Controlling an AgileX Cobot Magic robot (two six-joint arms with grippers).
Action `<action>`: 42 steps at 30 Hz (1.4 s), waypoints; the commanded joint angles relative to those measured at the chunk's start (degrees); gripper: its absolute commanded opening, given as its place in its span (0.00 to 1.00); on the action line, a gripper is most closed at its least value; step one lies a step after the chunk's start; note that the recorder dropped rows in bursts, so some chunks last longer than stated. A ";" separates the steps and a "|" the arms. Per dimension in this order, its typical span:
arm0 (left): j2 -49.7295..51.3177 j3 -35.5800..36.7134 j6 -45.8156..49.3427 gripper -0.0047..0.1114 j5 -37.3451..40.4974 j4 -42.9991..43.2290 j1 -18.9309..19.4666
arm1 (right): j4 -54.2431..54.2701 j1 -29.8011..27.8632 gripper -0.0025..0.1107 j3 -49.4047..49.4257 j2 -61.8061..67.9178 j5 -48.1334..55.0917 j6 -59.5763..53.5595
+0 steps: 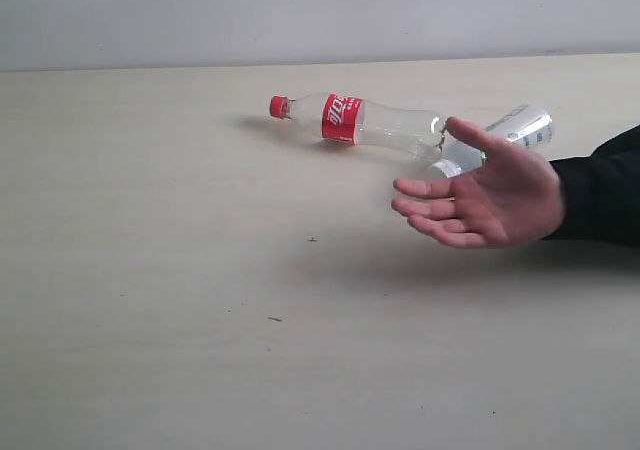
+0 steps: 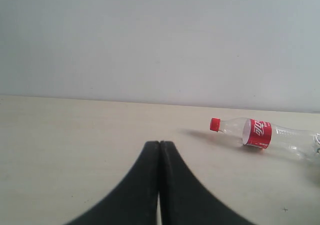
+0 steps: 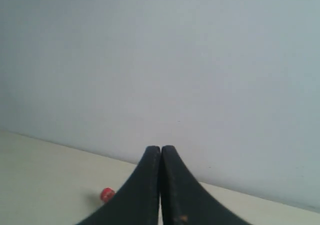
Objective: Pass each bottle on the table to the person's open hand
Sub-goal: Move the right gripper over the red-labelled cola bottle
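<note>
A slim clear bottle with a red cap and red label (image 1: pixel 357 123) lies on its side on the pale beige table (image 1: pixel 180 300), cap to the left; the left wrist view shows this bottle (image 2: pixel 262 135) too. Behind the person's open hand (image 1: pixel 490 195) lies a clear white-capped bottle (image 1: pixel 510 132), partly hidden. The yellow-green bottle is out of view. Neither gripper appears in the exterior view. My left gripper (image 2: pixel 159 145) is shut and empty, well short of the red-label bottle. My right gripper (image 3: pixel 160 149) is shut and empty, with only a red cap (image 3: pixel 106 194) visible beside its fingers.
The person's dark sleeve (image 1: pixel 605 185) reaches in from the right edge, palm up above the table. A pale wall (image 1: pixel 300 10) runs behind the table's far edge. A few tiny dark specks (image 1: pixel 312 239) mark the tabletop.
</note>
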 commanded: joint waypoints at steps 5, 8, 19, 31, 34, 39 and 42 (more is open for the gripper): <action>-0.36 0.20 0.07 0.04 -0.28 -0.49 0.13 | 0.32 -0.06 0.02 -16.33 25.80 -18.32 -17.12; -0.36 0.20 0.07 0.04 -0.28 -0.49 0.13 | 0.32 -0.06 0.02 -22.25 33.31 -26.85 -21.82; -0.36 0.20 0.07 0.04 -0.28 -0.49 0.13 | -14.19 -0.06 0.02 -38.15 54.47 -58.27 -21.82; -0.36 0.20 0.07 0.04 -0.28 -0.49 0.13 | 0.32 -7.73 0.02 -37.93 54.67 -36.56 -17.29; -0.36 0.20 0.07 0.04 -0.28 -0.49 0.13 | 0.32 -9.02 0.02 -35.83 51.63 -18.56 -9.28; -0.36 0.20 0.07 0.04 -0.28 -0.49 0.13 | 0.32 -13.50 0.02 -36.30 51.37 18.28 2.06; -0.36 0.20 0.07 0.04 -0.28 -0.49 0.13 | -4.46 -16.52 0.02 -38.83 54.26 34.09 16.04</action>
